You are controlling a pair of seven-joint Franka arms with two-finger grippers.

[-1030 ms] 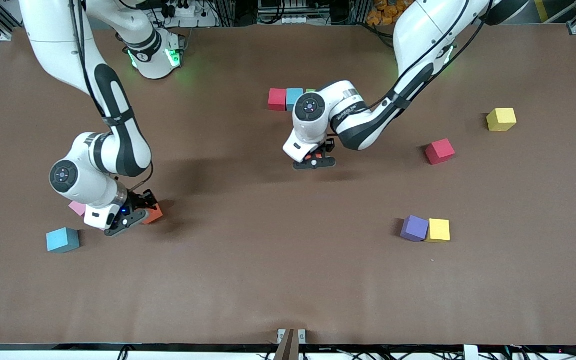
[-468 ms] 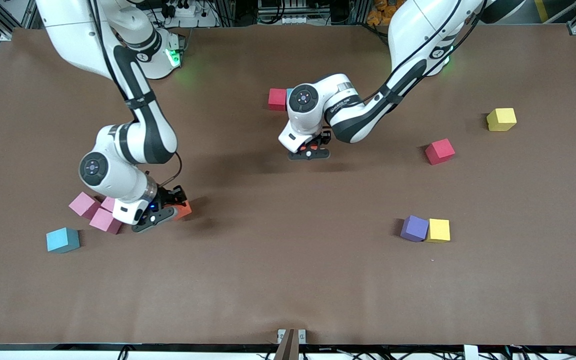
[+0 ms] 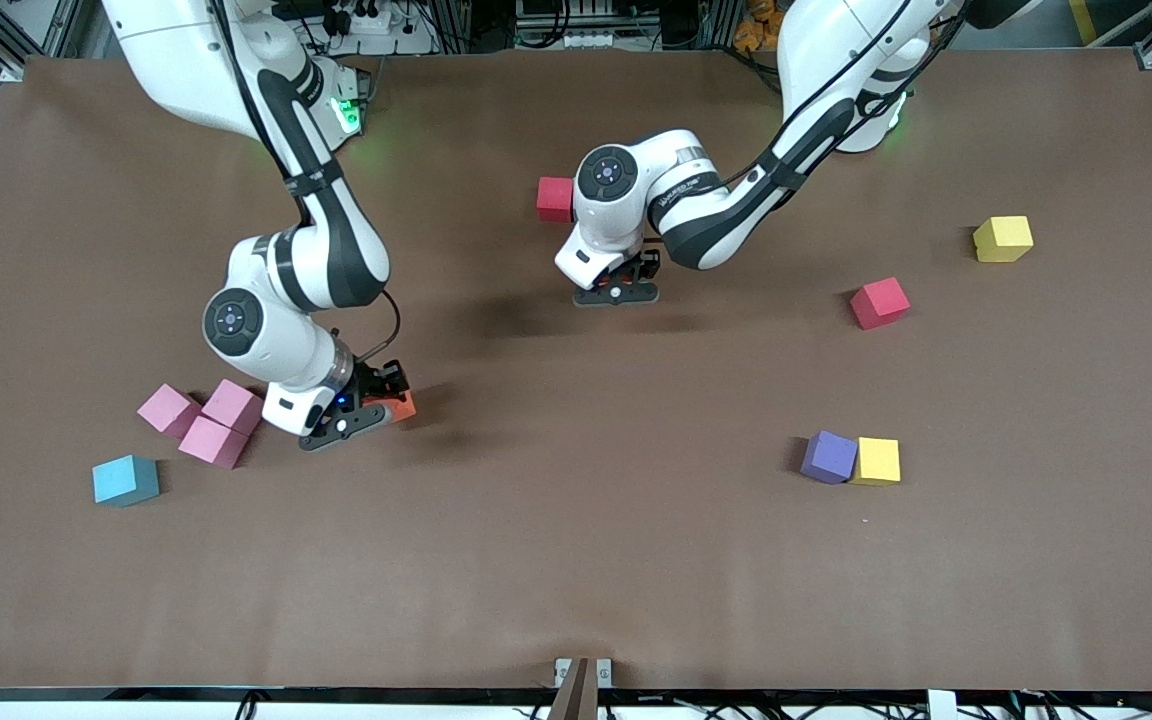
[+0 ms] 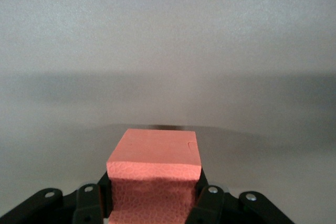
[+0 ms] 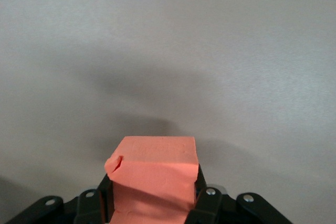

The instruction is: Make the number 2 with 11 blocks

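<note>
- Currently the left gripper (image 3: pixel 617 292) is clenched on an orange block (image 4: pixel 154 174), held above bare table near the middle of the surface. In the left wrist view the block sits squarely between the two fingers (image 4: pixel 212 203), its top face level.
- The right gripper (image 3: pixel 368 410) is likewise clamped on a second orange block (image 3: pixel 398 406), over the table toward the right arm's end. In the right wrist view this block (image 5: pixel 153 177) shows a small nick at one upper corner.
- Three pink blocks (image 3: pixel 200 422) lie clustered and touching just beside the right gripper, further toward the right arm's end.
- A light blue block (image 3: pixel 125 480) rests near that cluster, nearer to the front camera.
- A red block (image 3: pixel 555 198) lies beside the left arm's wrist, toward the bases.
- Toward the left arm's end: a second red block (image 3: pixel 879 303), a yellow block (image 3: pixel 1003 238), and a purple block (image 3: pixel 828 456) touching another yellow block (image 3: pixel 878 460).
</note>
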